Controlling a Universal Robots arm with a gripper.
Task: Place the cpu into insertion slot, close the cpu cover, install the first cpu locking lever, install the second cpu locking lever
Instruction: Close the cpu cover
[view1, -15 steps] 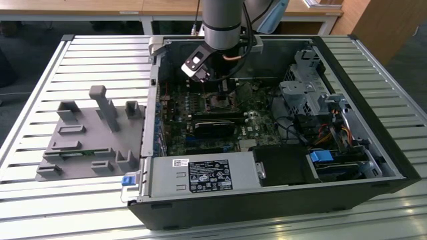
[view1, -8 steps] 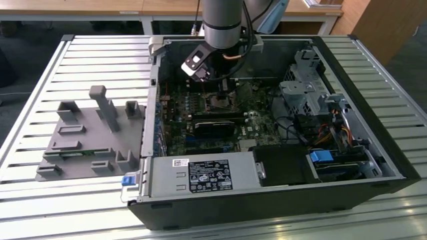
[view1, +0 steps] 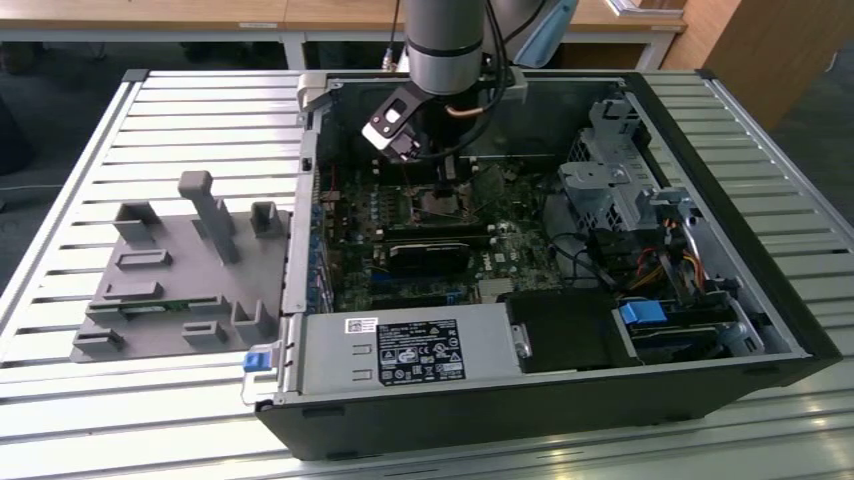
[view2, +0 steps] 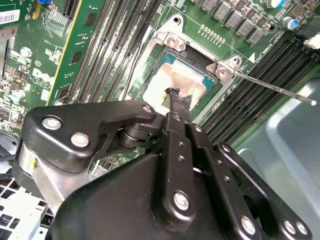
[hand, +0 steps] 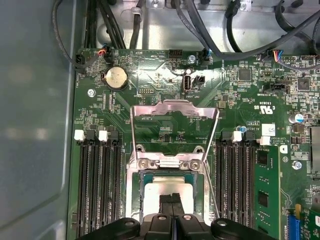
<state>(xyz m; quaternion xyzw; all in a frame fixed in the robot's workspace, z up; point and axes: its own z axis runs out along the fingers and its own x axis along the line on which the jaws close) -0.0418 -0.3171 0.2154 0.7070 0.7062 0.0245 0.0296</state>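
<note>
The cpu (hand: 165, 186) lies in the insertion slot (hand: 136, 197), its pale smeared face (view2: 176, 82) up. The cpu cover (hand: 175, 106), a thin metal frame, is swung open away from the socket, and the board shows through its window. My gripper (hand: 171, 201) hangs right over the chip with its two black fingers pressed together; the shut tips (view2: 178, 97) meet the chip's face near its edge. A thin locking lever (view2: 272, 88) sticks out free beside the socket. In the exterior view my gripper (view1: 447, 185) reaches down into the open case above the socket (view1: 441, 205).
Long black memory slots (hand: 97, 185) flank the socket on both sides. A black graphics card (view1: 434, 250), a power supply (view1: 407, 355) and a drive cage (view1: 607, 190) crowd the case. A grey fixture (view1: 174, 270) sits on the slatted table at the exterior view's left.
</note>
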